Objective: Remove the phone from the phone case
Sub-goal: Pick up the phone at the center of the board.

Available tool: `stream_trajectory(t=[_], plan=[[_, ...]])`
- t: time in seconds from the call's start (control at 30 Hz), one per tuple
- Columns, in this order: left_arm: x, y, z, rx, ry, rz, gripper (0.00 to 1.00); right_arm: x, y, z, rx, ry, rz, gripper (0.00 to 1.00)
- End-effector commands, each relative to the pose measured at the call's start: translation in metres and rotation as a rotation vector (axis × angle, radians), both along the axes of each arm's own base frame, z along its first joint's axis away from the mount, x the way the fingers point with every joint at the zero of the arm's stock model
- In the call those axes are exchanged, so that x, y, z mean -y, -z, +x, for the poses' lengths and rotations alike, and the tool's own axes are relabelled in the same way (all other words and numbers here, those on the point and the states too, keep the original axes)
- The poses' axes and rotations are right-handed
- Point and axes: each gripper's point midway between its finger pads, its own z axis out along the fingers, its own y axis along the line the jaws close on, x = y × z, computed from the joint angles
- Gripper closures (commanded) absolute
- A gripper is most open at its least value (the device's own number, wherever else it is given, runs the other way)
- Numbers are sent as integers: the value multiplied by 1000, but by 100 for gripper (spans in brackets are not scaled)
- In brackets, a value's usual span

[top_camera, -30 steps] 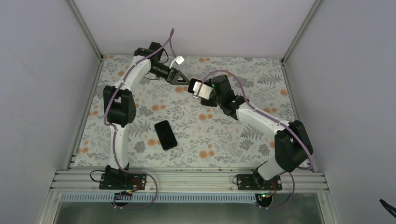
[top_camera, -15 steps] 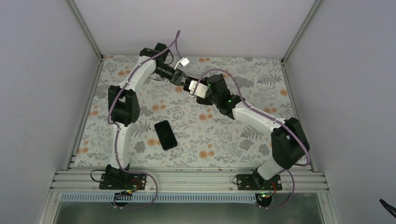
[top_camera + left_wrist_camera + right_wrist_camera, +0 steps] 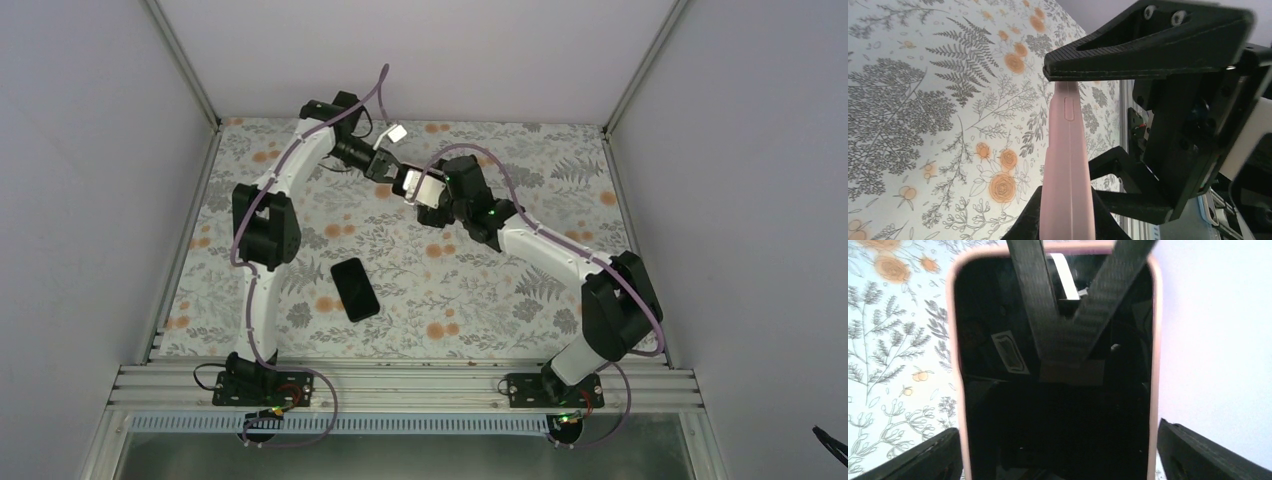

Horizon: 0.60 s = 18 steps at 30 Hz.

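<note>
Another phone lies flat on the worktop (image 3: pixel 500 300), a black slab near the left arm's side, well apart from both grippers. By the look of it, the phone to take out is still in its cover. The pink phone case (image 3: pixel 408 183) hangs in the air over the far middle of the worktop, between the two arms. The left gripper (image 3: pixel 1060 135) is clamped on it, one finger on each flat face near a short end, with the case seen edge-on between them. The right gripper (image 3: pixel 1058 445) stands wide, its fingers flanking the case's long edges, and whether they touch I cannot tell. The face of the case towards the right wrist camera is dark, the phone's glossy screen. The case is probably light and rubbery, so its rim would bend under a squeeze, and a pinch across the faces suits it better than pressure on the edges. The phone is likely stiff, glossy, slippery and breakable, so it is best taken by its long sides. The worktop wears a flat floral sheet, plain grey walls (image 3: pixel 100 150) close in three sides, and a metal rail (image 3: pixel 400 380) carrying the arm bases runs along the near edge
</note>
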Motion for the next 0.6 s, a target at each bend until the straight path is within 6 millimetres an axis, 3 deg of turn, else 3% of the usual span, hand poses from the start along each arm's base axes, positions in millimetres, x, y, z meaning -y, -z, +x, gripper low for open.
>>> stream_trajectory(t=[0.0, 0.17, 0.3, 0.37, 0.57], plan=[[13, -22, -17, 3, 53, -65, 98, -12, -29, -21, -55, -103, 56, 0], [7, -28, -22, 95, 60, -14, 98, 9, -39, -60, -224, -198, 102, 0], [-4, -31, -30, 255, 88, 82, 98, 46, -67, -61, -250, -160, 249, 0], [-10, -38, -34, 326, 101, 109, 98, 61, -70, -57, -270, -125, 307, 0], [-14, -77, -53, 533, 88, 58, 98, 72, -43, -46, -368, -70, 363, 1]])
